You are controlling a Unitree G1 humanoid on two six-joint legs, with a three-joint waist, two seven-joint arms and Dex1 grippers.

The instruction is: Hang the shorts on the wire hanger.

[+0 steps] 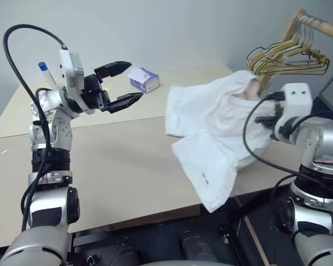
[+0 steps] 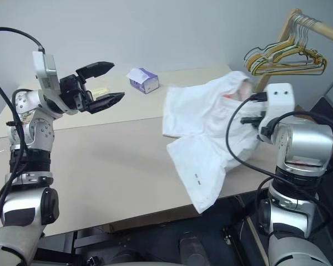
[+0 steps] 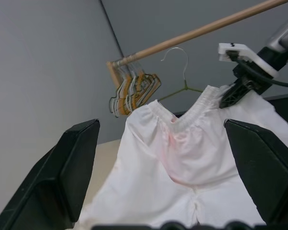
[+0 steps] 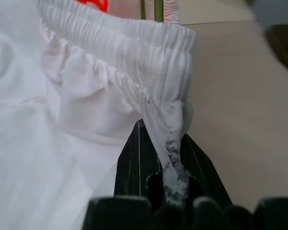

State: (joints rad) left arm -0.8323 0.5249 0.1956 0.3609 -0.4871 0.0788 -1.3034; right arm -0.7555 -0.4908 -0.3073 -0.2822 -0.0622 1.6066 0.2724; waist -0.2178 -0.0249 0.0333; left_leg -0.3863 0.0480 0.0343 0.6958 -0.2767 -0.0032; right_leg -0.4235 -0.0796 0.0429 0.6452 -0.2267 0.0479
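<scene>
Step in hand, by my reading: get the thin olive-grey wire hanger (image 3: 182,85), which is in the waistband of the white cloth shorts (image 1: 213,130), onto the wooden rod.

Advice: keep the waistband taut and lift it level before hooking the hanger on the rod, so the leg trailing over the tabletop (image 1: 116,166) edge doesn't drag.

Right gripper (image 4: 168,165): fingers clamped on a pinch of gathered waistband.

Left gripper (image 1: 122,84): fingers wide apart, empty, well apart from the shorts.
</scene>
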